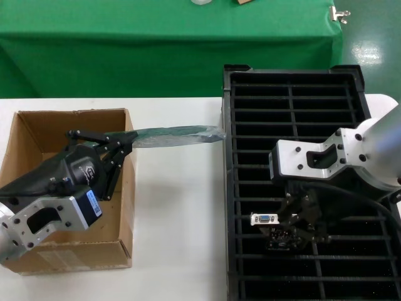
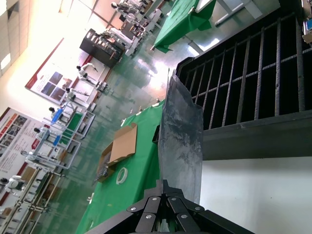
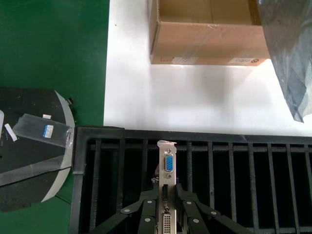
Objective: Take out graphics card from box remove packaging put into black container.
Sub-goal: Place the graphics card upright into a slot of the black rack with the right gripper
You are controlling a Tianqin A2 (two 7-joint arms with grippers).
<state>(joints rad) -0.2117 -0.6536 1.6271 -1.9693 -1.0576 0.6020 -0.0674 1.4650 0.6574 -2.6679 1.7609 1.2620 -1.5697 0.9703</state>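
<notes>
Clamped together on one end of the packaging (image 1: 169, 135), the jaws of my left gripper (image 1: 116, 152) hung over the right-hand part of the box (image 1: 37, 128), which sat at the left of the white tabletop (image 1: 178, 219). From those jaws the grey, crinkly bag stretched out to the right across the tabletop, and its far tip reached the far part of the left edge of the black container (image 1: 233, 188). In my left wrist view the packaging (image 2: 183, 131) rose from between the jaws of my left gripper (image 2: 165, 187) as a flat, shiny sheet, with the slatted black container (image 2: 253, 131) beyond it.

Farther right, my right gripper (image 1: 294, 219) was low over the black container, toward its near half. Its jaws were closed on the graphics card (image 1: 266, 219), whose silver bracket with the blue port stuck out to the left of them. My right wrist view showed the graphics card (image 3: 168, 168) standing bracket-up between the jaws of my right gripper (image 3: 166, 204), above the slats of the black container (image 3: 122, 134), close to its left wall. The box (image 3: 204, 44) lay well apart across the tabletop (image 3: 195, 102), and a corner of the packaging (image 3: 287, 63) hung in from the side.
</notes>
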